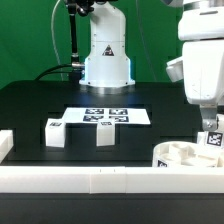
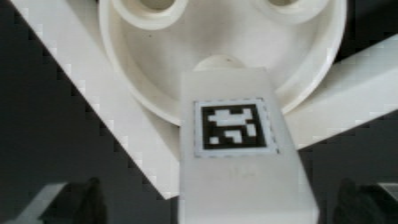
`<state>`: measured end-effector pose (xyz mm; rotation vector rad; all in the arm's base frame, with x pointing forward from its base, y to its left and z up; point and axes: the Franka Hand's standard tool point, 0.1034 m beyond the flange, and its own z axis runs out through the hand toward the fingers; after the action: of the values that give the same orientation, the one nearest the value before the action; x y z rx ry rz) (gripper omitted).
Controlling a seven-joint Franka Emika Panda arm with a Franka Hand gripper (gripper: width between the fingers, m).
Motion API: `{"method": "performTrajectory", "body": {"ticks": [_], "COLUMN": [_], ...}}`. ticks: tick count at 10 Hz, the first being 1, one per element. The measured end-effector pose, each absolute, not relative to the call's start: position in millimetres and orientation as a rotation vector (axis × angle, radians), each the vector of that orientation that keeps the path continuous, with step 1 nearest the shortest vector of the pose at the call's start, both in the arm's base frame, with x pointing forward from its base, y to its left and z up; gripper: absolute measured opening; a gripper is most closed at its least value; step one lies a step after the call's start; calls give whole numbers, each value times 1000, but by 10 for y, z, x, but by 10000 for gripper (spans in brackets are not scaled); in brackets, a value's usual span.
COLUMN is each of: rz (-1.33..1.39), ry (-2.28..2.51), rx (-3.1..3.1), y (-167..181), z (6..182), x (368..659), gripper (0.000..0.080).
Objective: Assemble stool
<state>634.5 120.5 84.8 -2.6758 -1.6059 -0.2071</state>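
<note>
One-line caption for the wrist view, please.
Wrist view: tagged stool leg reaching up to the round seat disc, gripper fingertips open either side.

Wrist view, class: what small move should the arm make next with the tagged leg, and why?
Probably close the jaws on the tagged leg. They stand wide open, one on either side of it and apart from it, while its far end meets the seat disc. A grip would let the arm press or turn it home; whether it is already seated cannot be told.
</note>
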Motion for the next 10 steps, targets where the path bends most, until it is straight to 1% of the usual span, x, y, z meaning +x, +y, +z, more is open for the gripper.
{"method": "performTrajectory", "body": {"ticks": [5,6,7,8,9,10], "rz": [-204,-203,-203,-202,-201,-201], "ry": [-1581,-1579,-1579,-1579,-1562,-1541], "rx": [-2690,-2691,-2691,-2691,-2700,-2711], "y": [1189,1179,1179,1179,1176,1175], "z": [784,780,780,779,778,778], "x": [6330,6328,6328,6326,6327,6326], "gripper": [649,522,522,386,386,337]}}
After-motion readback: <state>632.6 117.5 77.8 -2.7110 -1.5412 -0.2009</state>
